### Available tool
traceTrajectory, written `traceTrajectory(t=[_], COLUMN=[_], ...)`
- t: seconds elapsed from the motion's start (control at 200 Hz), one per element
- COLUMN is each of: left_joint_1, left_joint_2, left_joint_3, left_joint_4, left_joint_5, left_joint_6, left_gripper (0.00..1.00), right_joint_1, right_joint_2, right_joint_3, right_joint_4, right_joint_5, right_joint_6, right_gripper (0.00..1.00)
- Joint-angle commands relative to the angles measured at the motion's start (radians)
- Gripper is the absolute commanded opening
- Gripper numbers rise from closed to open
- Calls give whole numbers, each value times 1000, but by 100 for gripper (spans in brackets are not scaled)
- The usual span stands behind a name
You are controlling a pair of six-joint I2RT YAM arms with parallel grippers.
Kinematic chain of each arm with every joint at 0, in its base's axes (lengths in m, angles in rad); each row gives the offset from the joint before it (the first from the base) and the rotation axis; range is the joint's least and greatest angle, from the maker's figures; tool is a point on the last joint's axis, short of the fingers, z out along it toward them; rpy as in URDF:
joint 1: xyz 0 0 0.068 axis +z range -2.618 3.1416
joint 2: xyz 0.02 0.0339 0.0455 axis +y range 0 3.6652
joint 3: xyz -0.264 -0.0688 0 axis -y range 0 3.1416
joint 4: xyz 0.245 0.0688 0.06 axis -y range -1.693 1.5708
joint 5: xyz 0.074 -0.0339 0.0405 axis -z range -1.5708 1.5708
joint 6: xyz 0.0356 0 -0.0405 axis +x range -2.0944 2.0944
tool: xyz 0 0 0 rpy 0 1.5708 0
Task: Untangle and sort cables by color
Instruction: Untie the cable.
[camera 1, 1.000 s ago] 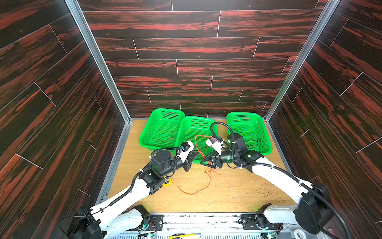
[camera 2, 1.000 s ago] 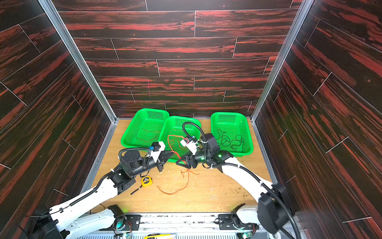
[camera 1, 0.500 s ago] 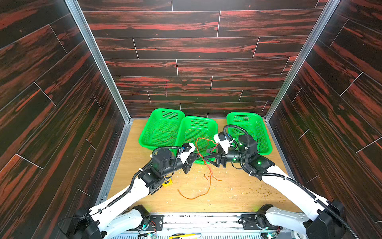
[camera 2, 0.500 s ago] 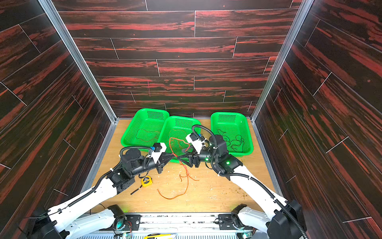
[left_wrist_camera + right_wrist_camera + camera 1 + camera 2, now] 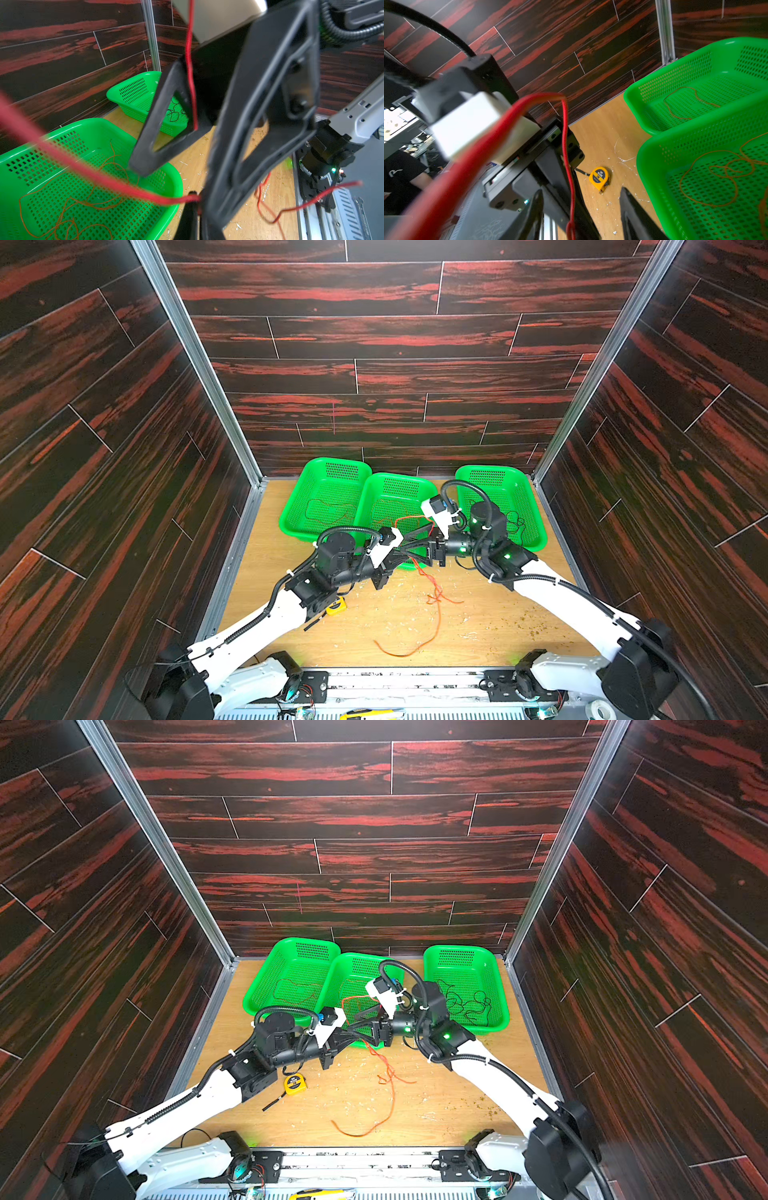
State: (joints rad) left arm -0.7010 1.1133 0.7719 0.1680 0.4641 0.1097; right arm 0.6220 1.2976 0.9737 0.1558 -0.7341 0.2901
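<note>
Red cable: pinched in the left gripper, whose jaws are pressed together on it, above the near rim of the middle basket. From the pinch, one stretch arches up in a loop over that basket. It then comes down through the gap of the right gripper, close along one of its fingers. Cannot tell whether it touches that finger.

Right gripper: jaws spread, clamping nothing. In both top views the two grippers face each other with their fingers overlapping, well above the table's middle.

Below the grippers the red cable drops to the table and forms a small tangle. A red stretch runs on toward the near edge and ends in a curl.

Three green baskets stand along the back wall:
- The left basket holds one thin reddish cable. This basket touches the middle one.
- The middle basket holds several loose orange cables.
- The right basket stands a little apart and holds black cables in loose coils.

Yellow tape measure: lies on the table just beside the left arm, with its short black strap out on the wood.

Pale flecks are scattered over the tabletop.
</note>
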Motion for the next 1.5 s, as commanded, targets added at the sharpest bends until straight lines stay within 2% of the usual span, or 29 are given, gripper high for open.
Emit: traceTrajectory(t=[0.0, 0.075, 0.195, 0.361, 0.521, 0.556, 0.691, 0.817, 1.027, 1.323, 1.498], left_joint_1=[-5, -5, -8, -8, -11, -12, -12, -12, -12, -11, -12], left_joint_2=[9, 18, 34, 45, 55, 56, 57, 49, 0, -75, -148], left_joint_3=[47, 66, 82, 103, 116, 119, 125, 123, 82, 44, 6], left_joint_4=[-40, -70, -96, -120, -127, -131, -147, -148, -146, -158, -165], left_joint_5=[16, 17, 22, 24, 28, 27, 29, 32, 18, -10, -121], left_joint_6=[53, 73, 95, 120, 137, 144, 160, 163, 151, 136, 125], left_gripper=[0, 0, 0, 0, 0, 0, 0, 0, 0, 0, 0], right_joint_1=[4, 4, 5, 6, 5, 7, 7, -9, -122, -282, -354], right_joint_2=[33, 46, 68, 129, 156, 162, 169, 145, 63, -20, -61], right_joint_3=[36, 37, 52, 94, 92, 90, 92, 65, -14, -29, -27], right_joint_4=[-53, -70, -84, -171, -152, -149, -164, -126, -107, -292, -397], right_joint_5=[-31, -29, -42, -63, -111, -119, -111, -43, 123, 296, 353], right_joint_6=[0, -2, 8, -2, 15, 20, 16, 40, 111, 57, -28], right_gripper=[57, 54, 42, 49, 43, 39, 16, 0, 0, 0, 0])
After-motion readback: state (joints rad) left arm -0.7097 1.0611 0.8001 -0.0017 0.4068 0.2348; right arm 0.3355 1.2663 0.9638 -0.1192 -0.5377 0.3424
